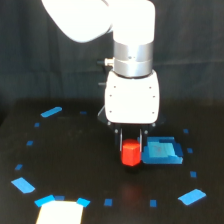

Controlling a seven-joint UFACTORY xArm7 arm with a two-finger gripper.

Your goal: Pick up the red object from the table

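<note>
Black and matte, the tabletop (75, 160) is dotted with small blue marks (108, 202) and a few larger blue bits, one (51, 112) toward the exterior view's left and one (192, 197) low on its right. A pale patch (59, 213) sits at the bottom edge. From above, the white arm (132, 97) reaches down over the middle. Its pincer (131, 144) has dark fingers (121, 140) standing on either side of the red block (131, 153); they look closed on it, though blur hides the contact. Whether the block rests on the tabletop or is lifted cannot be told. A blue square (161, 151) lies just beside the block, on the exterior view's right.
</note>
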